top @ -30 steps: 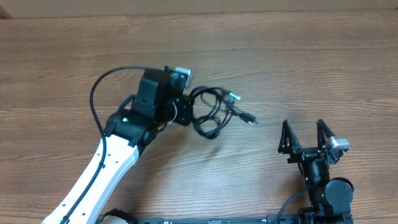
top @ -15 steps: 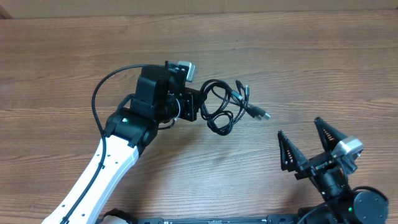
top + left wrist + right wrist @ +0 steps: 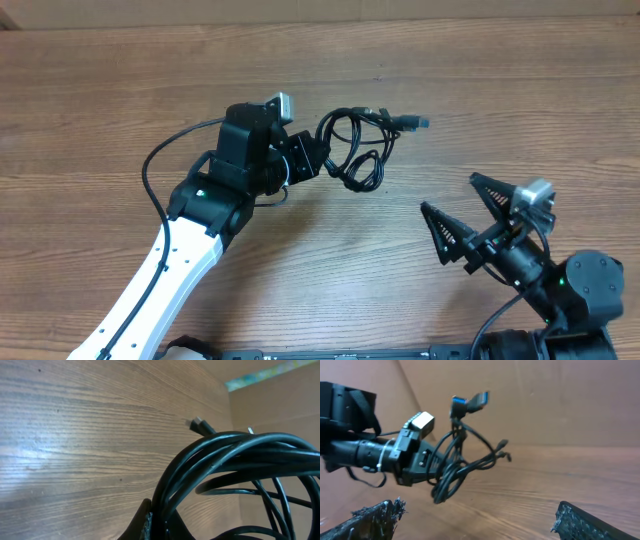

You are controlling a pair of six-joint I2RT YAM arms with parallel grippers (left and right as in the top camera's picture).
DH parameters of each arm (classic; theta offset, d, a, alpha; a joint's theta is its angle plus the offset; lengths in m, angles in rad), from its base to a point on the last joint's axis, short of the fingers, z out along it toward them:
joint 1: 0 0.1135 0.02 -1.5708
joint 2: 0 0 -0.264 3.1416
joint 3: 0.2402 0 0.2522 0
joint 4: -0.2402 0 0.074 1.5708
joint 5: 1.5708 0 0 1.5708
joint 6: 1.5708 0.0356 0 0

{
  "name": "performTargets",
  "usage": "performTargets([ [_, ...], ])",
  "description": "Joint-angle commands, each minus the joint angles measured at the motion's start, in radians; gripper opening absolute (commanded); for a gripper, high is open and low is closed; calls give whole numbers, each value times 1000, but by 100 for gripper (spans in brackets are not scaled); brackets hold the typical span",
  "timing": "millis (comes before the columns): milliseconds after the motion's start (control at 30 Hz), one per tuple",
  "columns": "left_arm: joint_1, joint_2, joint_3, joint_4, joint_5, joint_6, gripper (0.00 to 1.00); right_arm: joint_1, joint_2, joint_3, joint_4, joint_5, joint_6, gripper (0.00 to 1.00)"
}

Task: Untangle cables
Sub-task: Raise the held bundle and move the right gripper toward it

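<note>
A tangled bundle of thin black cables (image 3: 355, 150) hangs lifted off the wooden table, with plug ends (image 3: 408, 122) pointing right. My left gripper (image 3: 312, 160) is shut on the bundle's left side. In the left wrist view the cable loops (image 3: 225, 460) fill the right half and run down between the pads (image 3: 145, 522). The right wrist view shows the bundle (image 3: 460, 467) held up in the air by the left gripper (image 3: 417, 462), a blue-tipped plug (image 3: 470, 402) sticking up. My right gripper (image 3: 470, 215) stands wide open, high at the right, apart from the cables, its fingertips (image 3: 375, 515) empty.
The thick black cord (image 3: 165, 150) wired to the left arm loops out to the left of the wrist. Bare wooden table (image 3: 480, 80) lies around the bundle. A cardboard wall (image 3: 545, 395) stands behind the table.
The left gripper has carried the cable bundle up and toward the far side, turning it. The right arm has swung so its open fingers point left toward the bundle.
</note>
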Motion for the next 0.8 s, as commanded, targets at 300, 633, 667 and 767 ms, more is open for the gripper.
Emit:
performTargets([
  [300,-1,-26,14,6,242,-29,4,-1,114,21,101,-69,17,86],
  [633,-5,-24,14,-20,363,-2,4,-1,148,21,151,-116,17,83],
  [667,-9,-24,14,-29,362,8,4,-1,148,21,153,-116,16,83],
  [767,-23,-23,14,-33,362,35,4,-1,148,21,154,-116,16,82],
])
